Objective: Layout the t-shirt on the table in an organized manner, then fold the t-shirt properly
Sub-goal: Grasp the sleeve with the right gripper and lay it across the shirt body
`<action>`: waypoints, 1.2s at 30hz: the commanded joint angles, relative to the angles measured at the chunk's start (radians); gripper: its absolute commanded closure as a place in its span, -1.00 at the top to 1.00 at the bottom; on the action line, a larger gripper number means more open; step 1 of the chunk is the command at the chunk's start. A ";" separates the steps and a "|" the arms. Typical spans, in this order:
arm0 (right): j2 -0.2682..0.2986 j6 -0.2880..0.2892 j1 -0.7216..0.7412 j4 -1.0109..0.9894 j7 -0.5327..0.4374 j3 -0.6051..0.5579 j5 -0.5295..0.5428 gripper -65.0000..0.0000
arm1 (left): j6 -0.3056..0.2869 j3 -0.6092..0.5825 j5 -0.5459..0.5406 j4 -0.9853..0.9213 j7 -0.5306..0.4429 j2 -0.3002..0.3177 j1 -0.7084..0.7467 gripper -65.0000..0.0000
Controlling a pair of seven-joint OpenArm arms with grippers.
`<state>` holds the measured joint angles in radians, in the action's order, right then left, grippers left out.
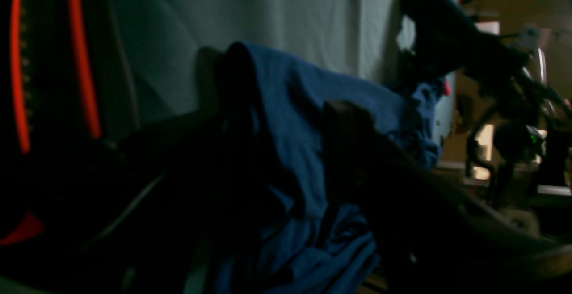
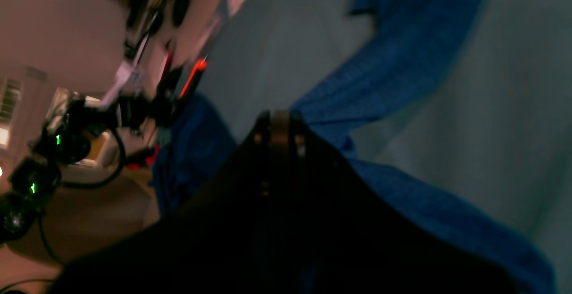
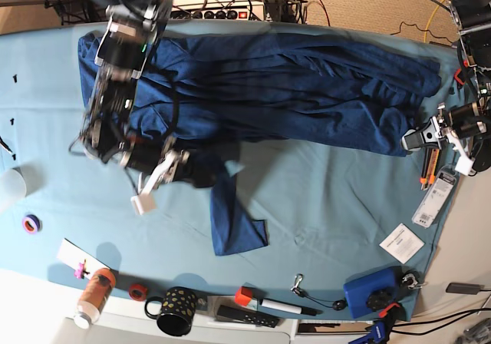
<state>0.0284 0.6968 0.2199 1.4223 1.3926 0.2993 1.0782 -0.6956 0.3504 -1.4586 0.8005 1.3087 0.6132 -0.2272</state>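
Navy-blue heathered soft-fabric t-shirt (image 3: 291, 90) lies stretched across the far half of my wide table covered in light teal cloth (image 3: 337, 198), one flap trailing toward the near edge. My right gripper (image 3: 201, 172) is pinched together on the t-shirt's lower fold. My left gripper (image 3: 410, 139) sits at the t-shirt's opposite end, jaws spread, seemingly around fabric, though blur hides contact.
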 commanded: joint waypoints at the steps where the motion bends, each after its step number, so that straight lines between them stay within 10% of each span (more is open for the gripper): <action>1: -0.003 0.001 -0.007 0.072 -0.010 0.002 0.038 -1.00 | -0.003 0.006 -0.025 0.013 -0.009 0.027 -0.020 -0.14; 10: -0.049 0.001 -0.261 0.435 -0.006 -0.067 0.040 -1.00 | -0.003 0.006 -0.025 0.012 -0.009 0.027 -0.019 -0.14; 25: -0.048 0.001 -0.389 0.456 -0.087 -0.273 -0.154 -1.00 | -0.003 0.006 -0.025 0.012 -0.009 0.026 -0.020 -0.14; 29: -0.048 0.001 -0.389 0.456 -0.109 -0.281 -0.163 -0.04 | -0.003 0.006 -0.025 0.013 -0.009 0.024 -0.019 -0.14; 36: -0.048 0.001 -0.373 0.456 -0.339 -0.278 -0.164 0.00 | -0.003 0.006 -0.025 0.013 -0.009 0.016 -0.019 -0.14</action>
<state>-0.0196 0.6930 -0.1707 1.8599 1.0824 0.0196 0.8879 -0.6964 0.3504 -1.4563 0.8001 1.3083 0.6041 -0.2272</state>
